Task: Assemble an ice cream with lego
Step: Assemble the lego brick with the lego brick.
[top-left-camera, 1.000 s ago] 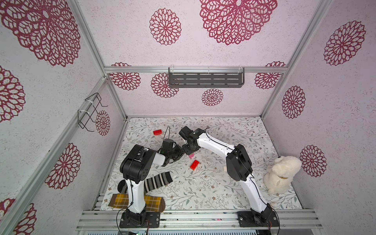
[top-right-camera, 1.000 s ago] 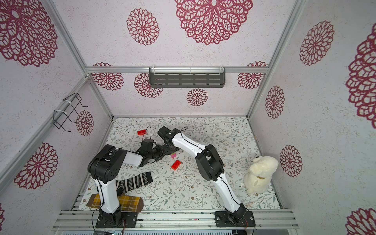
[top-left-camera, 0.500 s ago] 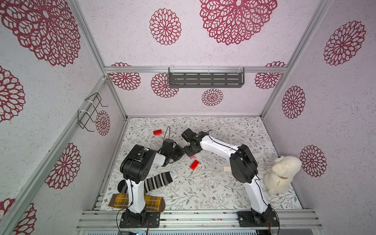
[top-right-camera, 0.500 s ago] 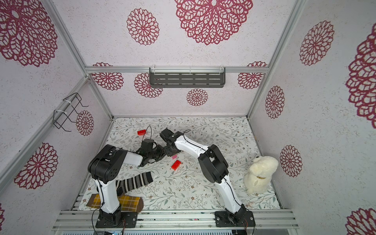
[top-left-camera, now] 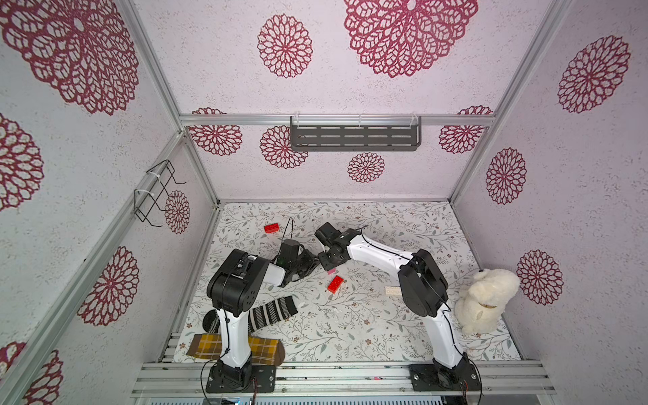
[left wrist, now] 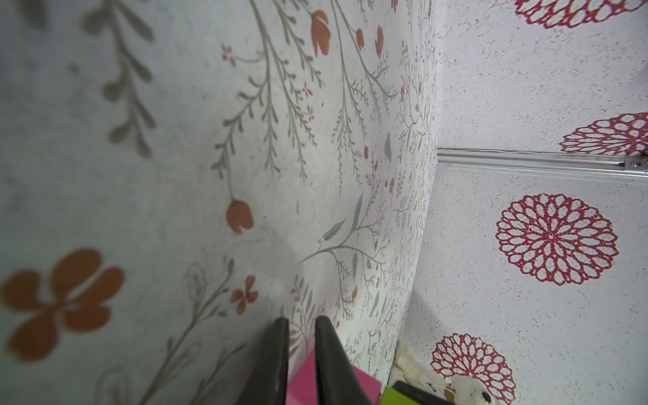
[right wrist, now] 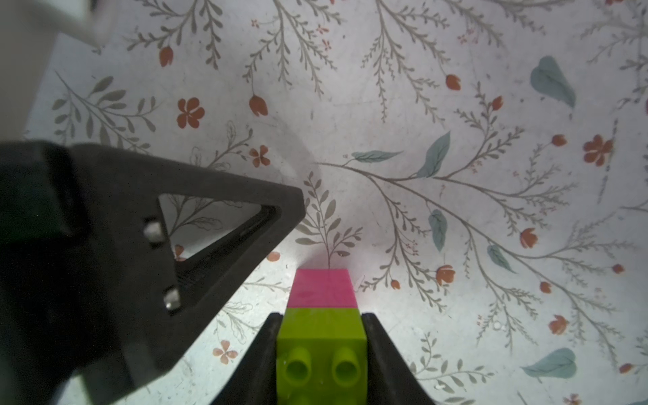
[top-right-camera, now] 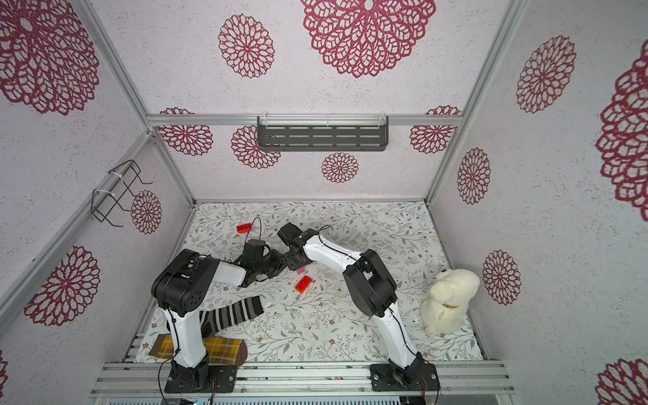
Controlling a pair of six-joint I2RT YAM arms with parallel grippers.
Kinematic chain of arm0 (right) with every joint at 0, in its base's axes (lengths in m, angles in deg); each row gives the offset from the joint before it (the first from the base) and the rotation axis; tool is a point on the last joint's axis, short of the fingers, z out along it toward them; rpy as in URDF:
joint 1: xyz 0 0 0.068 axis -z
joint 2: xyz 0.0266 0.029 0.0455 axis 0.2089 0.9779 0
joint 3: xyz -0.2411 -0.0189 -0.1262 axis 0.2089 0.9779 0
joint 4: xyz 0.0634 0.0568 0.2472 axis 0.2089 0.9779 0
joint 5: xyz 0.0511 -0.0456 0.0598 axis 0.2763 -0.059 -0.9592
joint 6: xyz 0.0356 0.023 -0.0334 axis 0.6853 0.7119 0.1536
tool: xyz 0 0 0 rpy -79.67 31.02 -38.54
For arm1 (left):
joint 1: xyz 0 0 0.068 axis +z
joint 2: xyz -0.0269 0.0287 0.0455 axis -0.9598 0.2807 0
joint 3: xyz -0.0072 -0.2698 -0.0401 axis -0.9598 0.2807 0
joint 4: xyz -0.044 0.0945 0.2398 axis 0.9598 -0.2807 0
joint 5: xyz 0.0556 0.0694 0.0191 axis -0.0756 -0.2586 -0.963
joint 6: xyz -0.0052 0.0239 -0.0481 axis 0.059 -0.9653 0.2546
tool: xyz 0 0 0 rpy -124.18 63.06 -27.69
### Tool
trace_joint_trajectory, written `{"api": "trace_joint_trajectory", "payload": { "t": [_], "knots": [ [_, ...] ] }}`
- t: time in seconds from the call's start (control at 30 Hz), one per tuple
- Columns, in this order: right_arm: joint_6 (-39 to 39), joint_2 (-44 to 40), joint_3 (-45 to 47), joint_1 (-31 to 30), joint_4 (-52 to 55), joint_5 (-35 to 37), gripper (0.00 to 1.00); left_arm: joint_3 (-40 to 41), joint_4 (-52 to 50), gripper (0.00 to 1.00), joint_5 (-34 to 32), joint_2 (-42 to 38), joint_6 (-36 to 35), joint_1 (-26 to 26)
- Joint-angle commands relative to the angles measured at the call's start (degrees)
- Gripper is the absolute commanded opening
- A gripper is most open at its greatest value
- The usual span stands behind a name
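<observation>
Fingers (right wrist: 264, 354) of the right tool (right wrist: 321, 315) are pinching the lime-green brick (right wrist: 321, 336); beside it, whether the left tool (left wrist: 301, 321) is gripping, I cannot tell.

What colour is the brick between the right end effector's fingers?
The brick is lime green; the right wrist view shows it best.

Right gripper (right wrist: 321, 317): fingers touch both sides of lime-green brick (right wrist: 321, 338)
Pink brick (right wrist: 322, 288): joined to its end
Floral mat (right wrist: 456, 122): beneath
</observation>
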Motion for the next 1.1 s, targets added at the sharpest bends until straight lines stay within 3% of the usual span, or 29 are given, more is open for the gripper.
{"api": "trace_joint_trajectory", "payload": {
  "t": [0.0,0.23,0.53,0.73,0.93,1.07],
  "knots": [
    [1.16,1.37,2.72,0.53,3.75,-1.6,0.47,-0.44,0.81,0.19,-0.5,0.62,-0.84,-0.33],
    [0.91,-0.63,1.91,1.52,1.59,-3.18,0.63,-1.04,-1.28,0.2,-1.05,-0.14,-2.01,-0.62],
    [0.85,-6.01,3.9,2.83,-4.69,-11.22,0.92,-2.02,-4.16,0.2,-1.59,-0.97,-3.88,-0.62],
    [4.43,-16.19,11.77,6.69,-13.83,-20.68,0.94,-2.79,-14.15,0.21,-7.38,-8.74,-11.27,-0.71],
    [10.79,-25.13,26.88,15.82,-29.35,-42.3,0.92,-8.21,-28.25,0.25,-13.26,-13.95,-21.41,-3.91],
    [12.14,-24.53,33.12,20.14,-34.73,-50.03,0.9,-11.03,-33.06,0.28,-15.57,-15.55,-24.42,-7.33]
  ]
}}
